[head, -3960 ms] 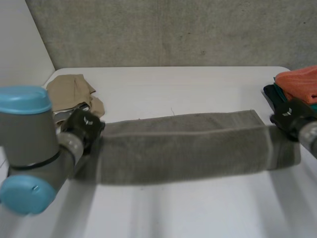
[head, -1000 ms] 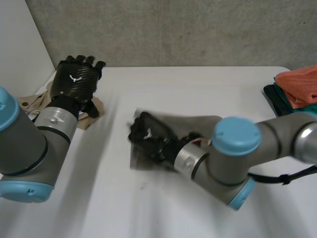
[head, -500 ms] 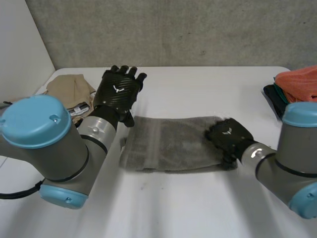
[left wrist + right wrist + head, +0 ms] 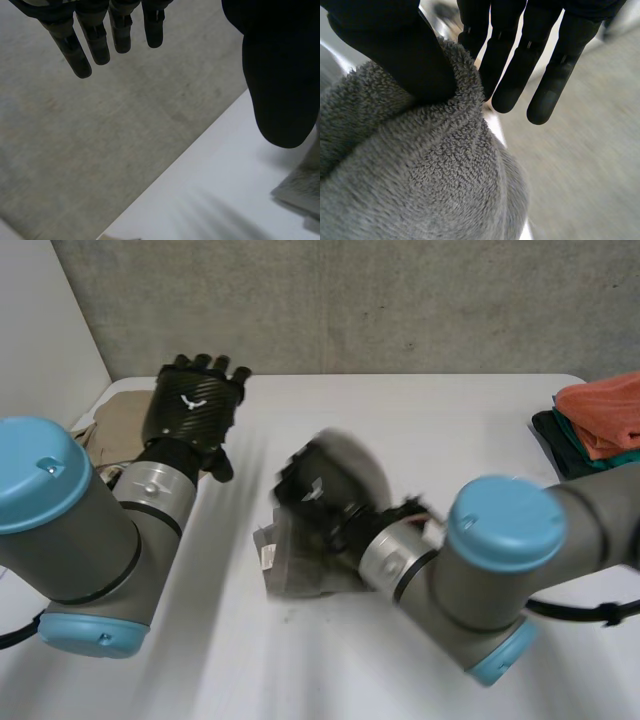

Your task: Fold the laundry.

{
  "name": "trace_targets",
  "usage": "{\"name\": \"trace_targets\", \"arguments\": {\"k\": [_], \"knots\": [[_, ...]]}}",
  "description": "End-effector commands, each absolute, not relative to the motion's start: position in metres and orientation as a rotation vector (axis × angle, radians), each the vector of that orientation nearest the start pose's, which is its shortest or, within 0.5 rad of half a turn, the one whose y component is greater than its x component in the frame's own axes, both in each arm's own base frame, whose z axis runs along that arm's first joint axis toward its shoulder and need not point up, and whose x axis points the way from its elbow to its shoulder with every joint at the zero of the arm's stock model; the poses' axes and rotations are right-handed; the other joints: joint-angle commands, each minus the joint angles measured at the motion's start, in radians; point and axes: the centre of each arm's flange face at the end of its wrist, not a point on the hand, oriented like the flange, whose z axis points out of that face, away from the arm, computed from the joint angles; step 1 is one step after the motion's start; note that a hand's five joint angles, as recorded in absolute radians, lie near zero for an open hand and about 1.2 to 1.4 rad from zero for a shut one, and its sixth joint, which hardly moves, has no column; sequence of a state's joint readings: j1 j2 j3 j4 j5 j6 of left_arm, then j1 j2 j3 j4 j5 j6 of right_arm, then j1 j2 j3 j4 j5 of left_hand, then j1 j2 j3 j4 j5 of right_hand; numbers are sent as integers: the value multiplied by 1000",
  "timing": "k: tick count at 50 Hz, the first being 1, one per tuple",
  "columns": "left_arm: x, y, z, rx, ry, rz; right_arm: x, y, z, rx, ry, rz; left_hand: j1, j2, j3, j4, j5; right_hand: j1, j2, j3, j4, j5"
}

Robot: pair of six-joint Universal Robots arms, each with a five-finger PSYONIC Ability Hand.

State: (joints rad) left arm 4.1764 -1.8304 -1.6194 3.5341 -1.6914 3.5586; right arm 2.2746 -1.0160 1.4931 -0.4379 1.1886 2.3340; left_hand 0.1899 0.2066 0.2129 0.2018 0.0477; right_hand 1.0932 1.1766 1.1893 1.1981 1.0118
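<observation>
A grey towel (image 4: 290, 565) lies bunched on the white table (image 4: 420, 410), just left of the middle. My right hand (image 4: 303, 496) is over its left part with a fold of it lifted. In the right wrist view the thumb (image 4: 395, 45) presses the thick towel edge (image 4: 420, 190) against the fingers (image 4: 510, 75), so the hand is shut on the towel. My left hand (image 4: 192, 405) is held up above the table's far left, away from the towel. Its fingers (image 4: 95, 42) and thumb are straight, open and holding nothing.
A tan cloth (image 4: 115, 430) lies at the table's far left, behind my left arm. A stack of orange and dark green cloths (image 4: 600, 415) sits at the right edge. A concrete wall runs behind the table.
My right hand has swept from the towel's right end across to its left, carrying that end over. The left hand has drawn back to the left.
</observation>
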Motion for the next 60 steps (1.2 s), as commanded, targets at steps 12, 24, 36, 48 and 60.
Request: {"name": "trace_targets", "arguments": {"k": [12,24,36,48,60], "knots": [[-323,-249,243,768,2145,-2401,322,-257,214,-838,1783,-1765,-9,-25,-32,-21,-41,-919,-1002,-1015,-1024,-1012],[-357,-244,173,950,2440,-2095,307,-292,182,-730,2088,-1459,18,1,-5,6,-15,-919,-1002,-1015,-1024,-1012],[-330,-226,134,1011,2558,-1657,324,-291,139,-846,2113,-1316,15,-2,-8,3,-18,-919,-1002,-1015,-1024,-1012],[-327,-227,148,1133,2409,-1665,321,-282,143,-1157,2158,-1464,15,-2,-8,3,-18,-914,-998,-1010,-1019,-1007],[-344,-230,241,1195,2203,-2185,327,-235,176,-1228,1986,-1684,21,4,-2,9,-12,-917,-1001,-1013,-1022,-1010]]}}
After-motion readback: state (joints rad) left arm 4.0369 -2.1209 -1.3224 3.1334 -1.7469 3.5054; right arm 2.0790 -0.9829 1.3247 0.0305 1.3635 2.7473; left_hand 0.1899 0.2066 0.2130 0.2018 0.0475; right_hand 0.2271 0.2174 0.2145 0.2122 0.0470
